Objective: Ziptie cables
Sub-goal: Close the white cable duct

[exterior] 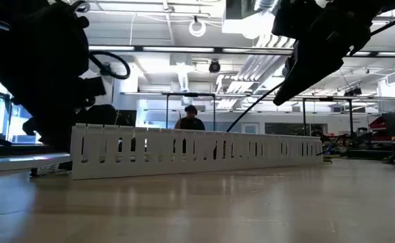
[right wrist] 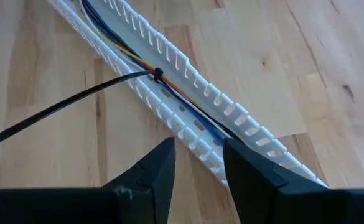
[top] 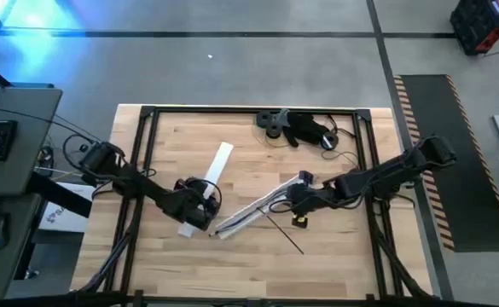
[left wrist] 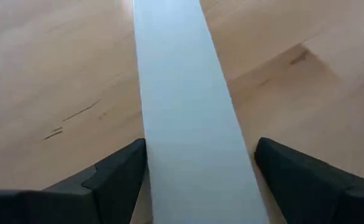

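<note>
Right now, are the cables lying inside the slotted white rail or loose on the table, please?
Inside: the cables run along the rail's channel, with a black zip tie looped around them.

Pale wooden table [right wrist: 331, 74] with visible grain; white matt plastic rail [right wrist: 188, 93]; smooth flat strip [left wrist: 182, 112].

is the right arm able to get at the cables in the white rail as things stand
Probably yes. The right gripper hangs open just over the white rail, whose top is open, leaving the cables exposed; only the black zip tie crosses them.
</note>
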Controlling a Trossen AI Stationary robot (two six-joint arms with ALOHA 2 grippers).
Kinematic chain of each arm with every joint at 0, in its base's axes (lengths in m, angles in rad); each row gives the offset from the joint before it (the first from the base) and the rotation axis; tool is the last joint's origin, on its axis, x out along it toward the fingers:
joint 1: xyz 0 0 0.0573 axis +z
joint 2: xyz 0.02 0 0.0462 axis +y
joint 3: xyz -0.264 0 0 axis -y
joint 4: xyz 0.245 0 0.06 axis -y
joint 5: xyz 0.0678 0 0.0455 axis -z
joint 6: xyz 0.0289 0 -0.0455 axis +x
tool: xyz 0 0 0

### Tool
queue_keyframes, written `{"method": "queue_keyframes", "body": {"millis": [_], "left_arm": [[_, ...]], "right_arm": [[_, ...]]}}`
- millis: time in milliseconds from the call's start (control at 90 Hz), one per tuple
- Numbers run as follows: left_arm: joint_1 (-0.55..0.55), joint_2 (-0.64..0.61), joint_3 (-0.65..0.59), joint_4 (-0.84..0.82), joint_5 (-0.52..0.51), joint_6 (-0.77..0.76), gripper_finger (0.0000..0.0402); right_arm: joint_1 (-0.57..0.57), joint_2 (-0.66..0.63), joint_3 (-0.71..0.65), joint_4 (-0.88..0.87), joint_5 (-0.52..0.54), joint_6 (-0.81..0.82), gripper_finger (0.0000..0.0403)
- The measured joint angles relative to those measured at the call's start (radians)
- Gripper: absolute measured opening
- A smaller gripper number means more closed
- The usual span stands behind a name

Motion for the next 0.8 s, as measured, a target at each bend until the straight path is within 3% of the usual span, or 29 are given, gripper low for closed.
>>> {"method": "queue_keyframes", "body": {"millis": [122,556,678,800], "left_arm": [[0.005,-0.004,-0.015,0.064,0.004,0.108,0.0266],[0.089,-0.002,-0.014,0.337,0.107,0.727,0.0060],[0.120,0.001,-0.015,0.425,0.145,0.845,0.0028],[0.139,-0.009,-0.016,0.503,0.151,0.934,0.0023]], "right_arm": [[0.008,0.000,0.000,0.008,-0.006,0.001,0.0121],[0.118,0.000,0.000,0.222,-0.044,-0.066,0.0121],[0.106,0.000,0.000,0.288,-0.043,-0.115,0.0121],[0.038,0.000,0.001,0.314,-0.042,-0.160,0.0121]]}}
